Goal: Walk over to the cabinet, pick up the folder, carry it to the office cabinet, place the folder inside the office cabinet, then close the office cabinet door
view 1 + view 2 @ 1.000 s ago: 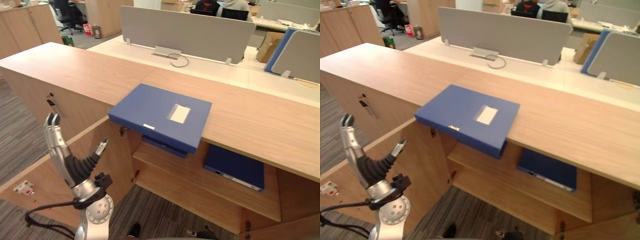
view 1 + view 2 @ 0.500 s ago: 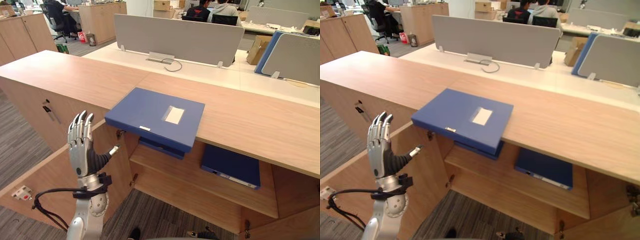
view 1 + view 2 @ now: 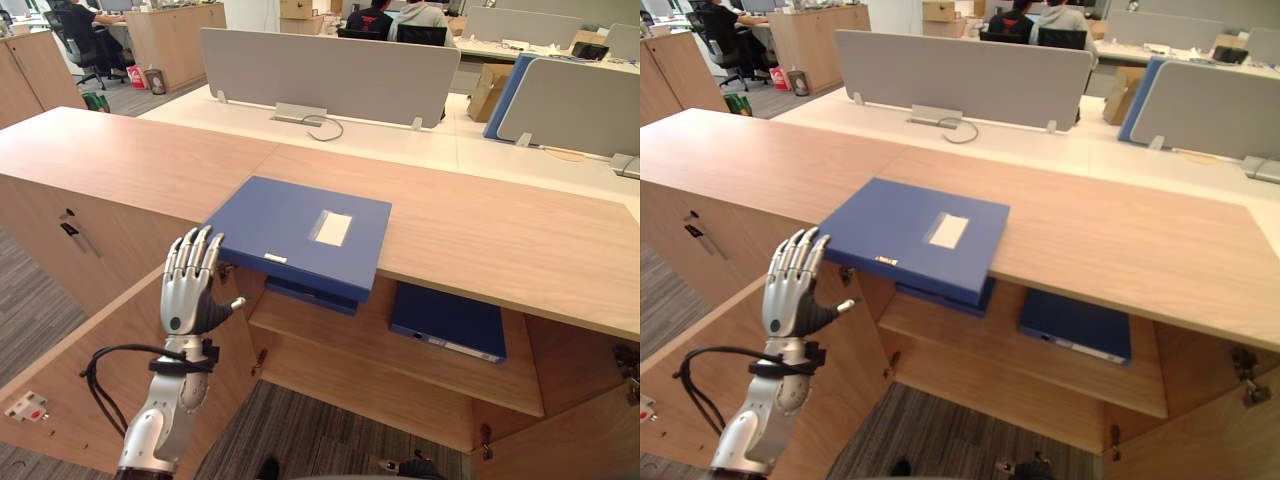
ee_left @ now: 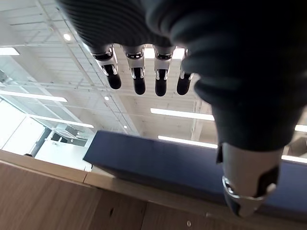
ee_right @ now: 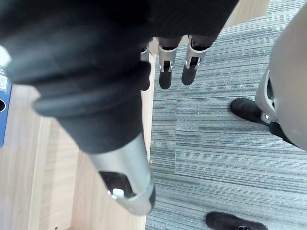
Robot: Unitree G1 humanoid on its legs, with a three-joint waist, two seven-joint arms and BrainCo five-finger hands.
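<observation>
Left hand (image 3: 190, 295) is up at 7 o'clock of the folder (image 3: 300, 232), palm away from the camera, fingers (image 4: 139, 79) straight and slightly spread, thumb out to the side, holding nothing. From the head views the tips sit right by the folder's near-left corner and I can't tell if they touch. The left wrist view looks up past the tips at the folder's dark underside and shows a gap. Right hand (image 5: 120, 177) hangs over grey carpet (image 5: 230, 143) beside a wood panel edge, fingers extended and empty, their bases hidden behind the cover. The folder lies flat on the wood counter (image 3: 480, 240), near corner overhanging the front edge above the open cabinet (image 3: 390, 385). The cabinet's left door (image 3: 80, 360) is swung out toward 8 o'clock. The right door is cut off at the 4 o'clock frame corner, part of its panel and hinges visible. On the shelf (image 3: 400, 365), a second blue folder (image 3: 447, 322) sits at 4 o'clock of the task folder, its back part hidden under the counter. A third blue item (image 3: 310, 295) directly below the task folder is mostly covered by it. Further at 12 o'clock are a white desk (image 3: 470, 150) and grey divider screens (image 3: 320, 65). Seated people (image 3: 395, 18) are cut off by the top edge.
</observation>
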